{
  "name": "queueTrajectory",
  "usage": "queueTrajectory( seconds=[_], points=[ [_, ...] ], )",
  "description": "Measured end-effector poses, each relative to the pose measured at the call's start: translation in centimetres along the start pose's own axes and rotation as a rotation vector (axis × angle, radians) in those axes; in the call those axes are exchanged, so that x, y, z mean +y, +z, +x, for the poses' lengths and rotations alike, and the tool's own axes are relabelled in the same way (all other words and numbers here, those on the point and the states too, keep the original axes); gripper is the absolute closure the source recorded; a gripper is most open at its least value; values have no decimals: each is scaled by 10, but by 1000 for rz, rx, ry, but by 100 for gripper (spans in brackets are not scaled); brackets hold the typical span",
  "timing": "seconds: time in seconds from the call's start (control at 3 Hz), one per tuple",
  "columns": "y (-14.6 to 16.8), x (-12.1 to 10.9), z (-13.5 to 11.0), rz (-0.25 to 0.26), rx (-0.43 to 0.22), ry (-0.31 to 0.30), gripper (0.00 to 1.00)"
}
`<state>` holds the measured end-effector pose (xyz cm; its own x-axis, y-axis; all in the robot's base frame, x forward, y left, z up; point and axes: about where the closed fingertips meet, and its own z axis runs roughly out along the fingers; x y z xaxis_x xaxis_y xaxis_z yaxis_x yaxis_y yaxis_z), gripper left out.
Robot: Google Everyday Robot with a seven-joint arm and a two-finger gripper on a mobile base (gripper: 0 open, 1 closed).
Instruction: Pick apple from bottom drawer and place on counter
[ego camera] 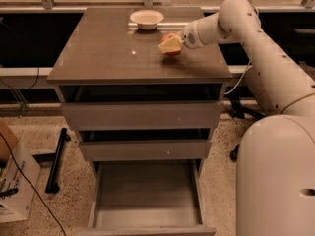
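Note:
The red-orange apple (171, 44) is on or just above the glossy grey-brown counter (108, 48), right of its middle. My gripper (169, 45) reaches in from the right at the end of the white arm (231, 21), and its cream fingers (167, 45) are opening around the apple. The bottom drawer (146, 195) is pulled open below the cabinet, and its flat floor is bare.
A cream round bowl (146, 18) stands at the counter's back edge, left of the apple. The two upper drawers (142, 114) are slightly open. A cardboard box (12, 181) and a black bar (55, 159) lie on the floor at the left. My white base (275, 176) fills the right.

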<state>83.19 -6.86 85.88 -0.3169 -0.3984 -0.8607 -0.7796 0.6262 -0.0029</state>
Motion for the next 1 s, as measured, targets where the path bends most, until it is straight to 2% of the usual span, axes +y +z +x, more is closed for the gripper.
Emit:
queueTrajectory(
  seconds=[0.33, 0.67, 1.0],
  points=[
    [5, -1, 2, -1, 4, 10, 27],
    [8, 1, 3, -5, 5, 10, 4],
    [9, 2, 3, -8, 6, 11, 0]
  ],
)
